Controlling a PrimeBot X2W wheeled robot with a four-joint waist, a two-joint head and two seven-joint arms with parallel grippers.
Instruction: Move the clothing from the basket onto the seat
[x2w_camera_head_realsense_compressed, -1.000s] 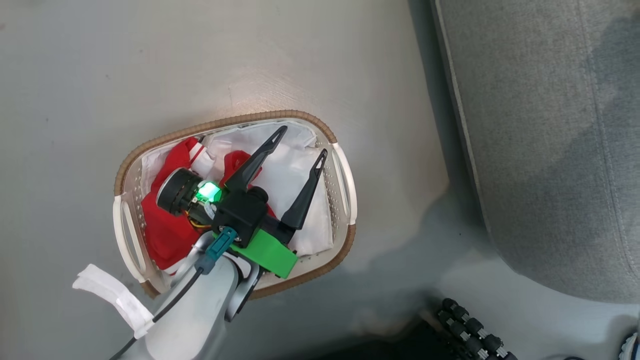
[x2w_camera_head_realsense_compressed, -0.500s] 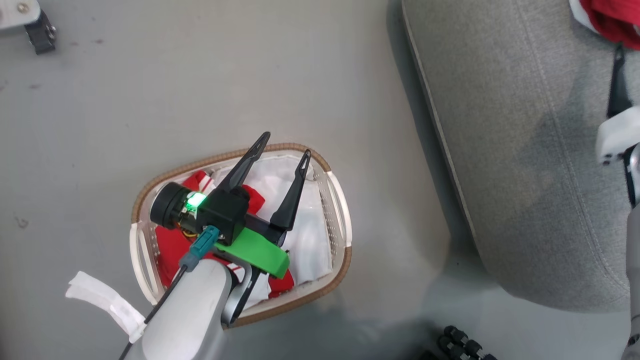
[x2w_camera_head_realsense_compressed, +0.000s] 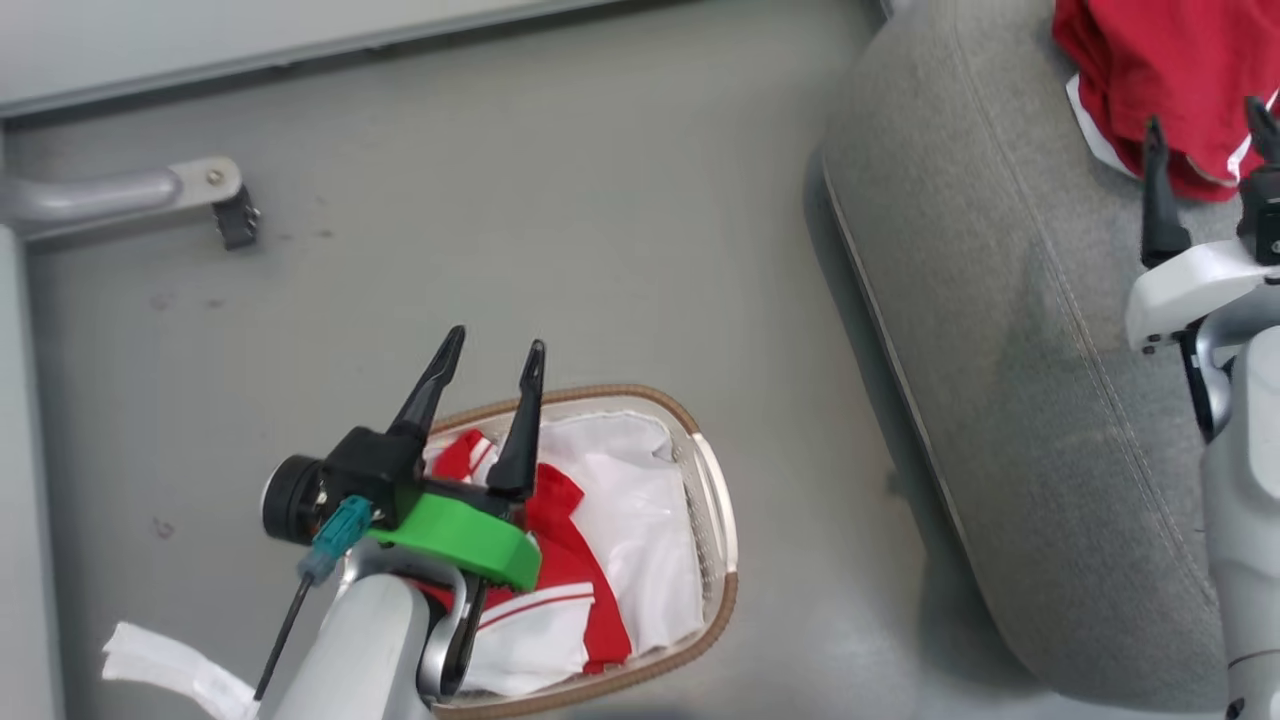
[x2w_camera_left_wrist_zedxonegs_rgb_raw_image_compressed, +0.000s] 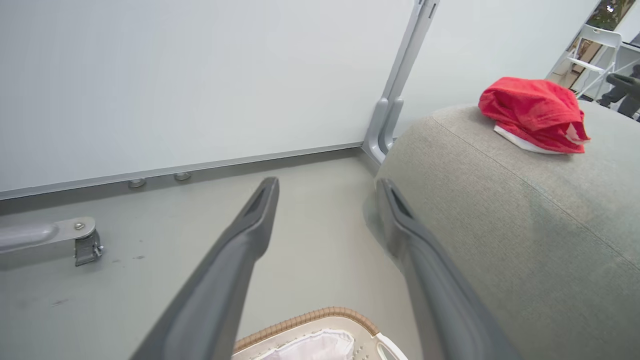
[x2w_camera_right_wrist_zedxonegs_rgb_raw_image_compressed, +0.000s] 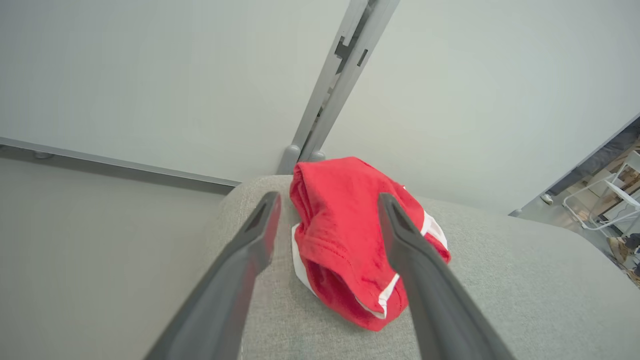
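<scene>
Left claw (x2w_camera_head_realsense_compressed: 496, 345): jaws spread wide with nothing between them. It hangs above the basket, and its fingertips reach past the far rim toward bare floor.
Basket (x2w_camera_head_realsense_compressed: 728, 600): on the floor, left of the seat and apart from it. In the left wrist view its far rim (x2w_camera_left_wrist_zedxonegs_rgb_raw_image_compressed: 310, 316) sits at the bottom edge, under the fingers.
Clothes (x2w_camera_head_realsense_compressed: 562, 545): a red heap with white stripes in the basket's left half, lying on the liner. It is below the left claw and behind its tips, back toward the wrist.
Long axis: the heap seems to run from the far-left rim toward the near right, slanted to the line between the two fingers.
Liner (x2w_camera_head_realsense_compressed: 640, 500): white, bare in the right half of the basket.
Seat (x2w_camera_head_realsense_compressed: 1000, 300): grey, at the right of the head view.
Garment (x2w_camera_head_realsense_compressed: 1150, 60): red with white trim, lying on the seat's far part.
Right claw (x2w_camera_head_realsense_compressed: 1205, 118): jaws wide, holding nothing. Its fingers frame the garment (x2w_camera_right_wrist_zedxonegs_rgb_raw_image_compressed: 345, 230) in the right wrist view; whether they touch it, I cannot tell.
Nearer arm: the left, by far, since the right is across the seat.
Coming move: the left claw likely has to draw back and tip down to reach the heap.
</scene>
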